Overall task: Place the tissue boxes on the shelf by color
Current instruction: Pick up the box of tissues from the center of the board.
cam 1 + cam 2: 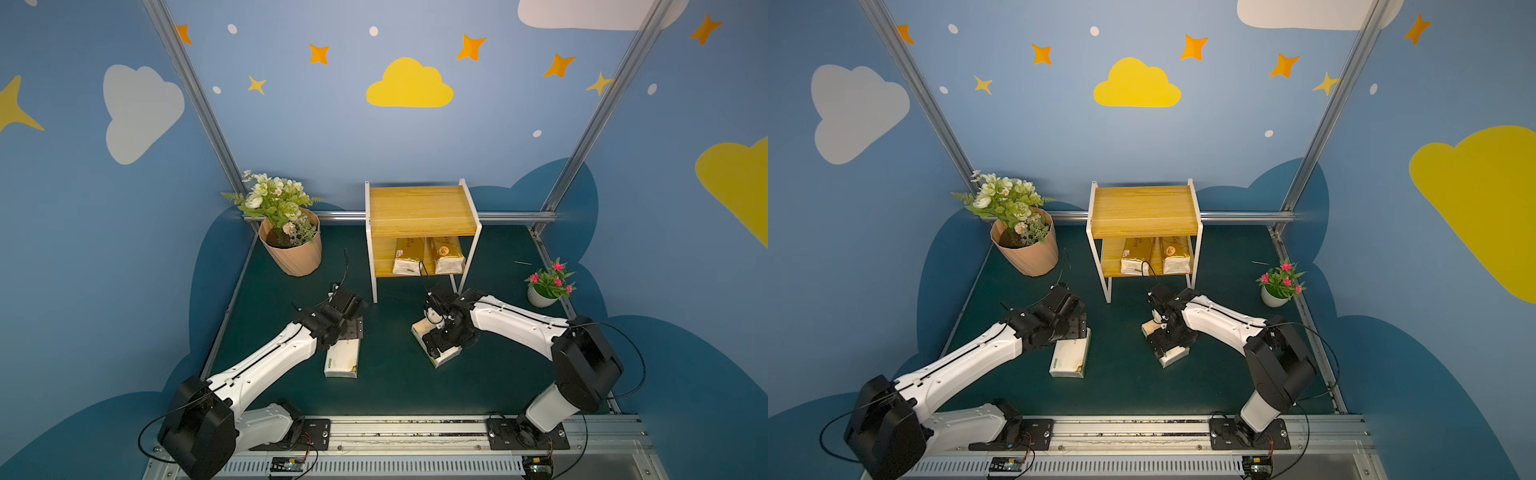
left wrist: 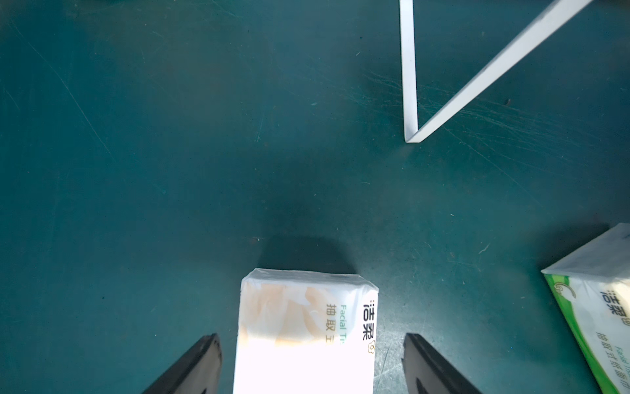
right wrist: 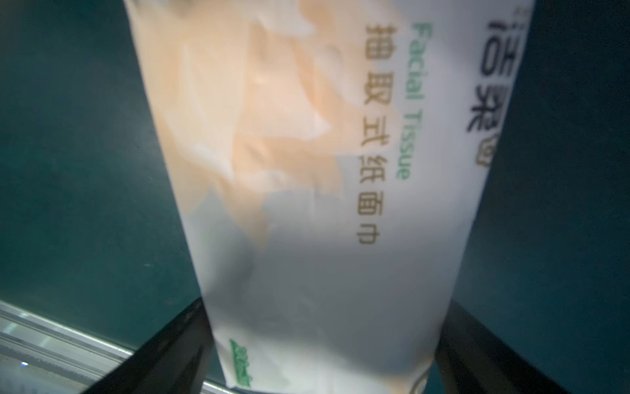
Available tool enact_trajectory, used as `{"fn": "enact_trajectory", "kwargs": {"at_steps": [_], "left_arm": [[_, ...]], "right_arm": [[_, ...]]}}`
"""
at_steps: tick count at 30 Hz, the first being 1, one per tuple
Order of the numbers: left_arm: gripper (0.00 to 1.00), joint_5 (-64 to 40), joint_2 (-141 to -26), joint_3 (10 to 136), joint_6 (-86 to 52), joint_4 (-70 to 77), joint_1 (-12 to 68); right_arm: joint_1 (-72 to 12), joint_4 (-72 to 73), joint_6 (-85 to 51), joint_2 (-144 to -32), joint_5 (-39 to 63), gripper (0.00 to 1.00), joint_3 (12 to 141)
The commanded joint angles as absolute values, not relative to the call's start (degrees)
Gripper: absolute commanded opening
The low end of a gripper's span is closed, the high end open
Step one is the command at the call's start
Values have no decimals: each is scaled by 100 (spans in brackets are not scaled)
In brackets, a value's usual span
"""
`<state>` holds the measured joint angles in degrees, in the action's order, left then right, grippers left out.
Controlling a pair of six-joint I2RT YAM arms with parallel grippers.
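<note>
The left pincer [image 2: 310, 337] and right pincer [image 3: 325, 302] were seen spread astride the two white packs [image 1: 343, 361] lying on the worktop [image 1: 395, 386], which might be squashed off-centre and snagged on the shelf [image 1: 419, 203] frame.

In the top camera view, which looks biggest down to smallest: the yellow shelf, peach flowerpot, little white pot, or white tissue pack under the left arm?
1. yellow shelf
2. peach flowerpot
3. white tissue pack, partly covered
4. little white pot
</note>
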<state>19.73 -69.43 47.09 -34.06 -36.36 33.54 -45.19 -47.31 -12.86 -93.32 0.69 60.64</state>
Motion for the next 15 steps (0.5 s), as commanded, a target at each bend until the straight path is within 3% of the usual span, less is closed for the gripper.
{"fn": "enact_trajectory", "kwargs": {"at_steps": [1, 9, 15], "left_arm": [[89, 1995, -6997, 4702, -3393, -3683, 3376], [88, 1980, -7050, 4733, -3379, -3687, 3377], [87, 1951, -7084, 4755, -3369, -3674, 3374]], "right_arm": [[-4595, -4591, -1419, -9482, 65, 98, 5952], [-4597, -4296, -1716, -9440, -35, 96, 5718], [-4597, -4202, -1883, -9272, -44, 79, 5655]]}}
